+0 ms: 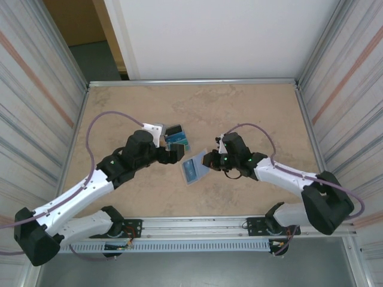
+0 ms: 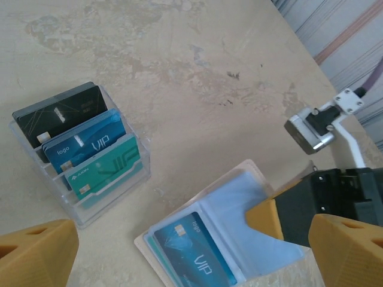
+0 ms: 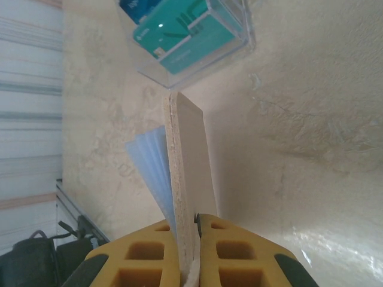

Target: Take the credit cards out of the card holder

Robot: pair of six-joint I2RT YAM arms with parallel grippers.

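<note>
- Although the table (image 1: pixel 263 113) lies bare along its far edge and its right side, its near edge is hidden under both arms and the rail they are bolted to. Ribbed walls (image 1: pixel 36 89) close it in on the left and right, so the open room is toward the far edge.
- The left gripper (image 1: pixel 178 153) stands with its jaws spread wide and nothing between them, just beside the card holder and the stand. From above its dark fingers are hard to tell apart. In its own wrist view (image 2: pixel 191 254) only two yellow fingertips (image 2: pixel 36 251) show at the bottom corners, and the rest is cut off.
- The right gripper (image 1: pixel 207 159) is pinched tight on the tan cover edge of the card holder. In its wrist view (image 3: pixel 194 230) the frame's bottom edge cuts the fingers off.
- The clear stand (image 2: pixel 78 149) sits on the far side of the card holder, near it but apart. It carries a black, a blue and a teal card in steps, each hiding the lower part of the one behind. The right wrist view cuts it off at the top (image 3: pixel 191 36).
- The card holder (image 1: pixel 192 170) is at mid-table between the two grippers, open and tilted, with its light-blue inner faces (image 2: pixel 239 203) turned up. Its near corner runs out of the left wrist view. Whether its low edge touches the table cannot be told. Seen edge-on, its pale sleeves fan out beside the cover (image 3: pixel 185 179).
- A blue card (image 2: pixel 188 248) lies in the card holder's left pocket with its lower end cut off. A teal edge shows beside it, but what that belongs to is unclear.
</note>
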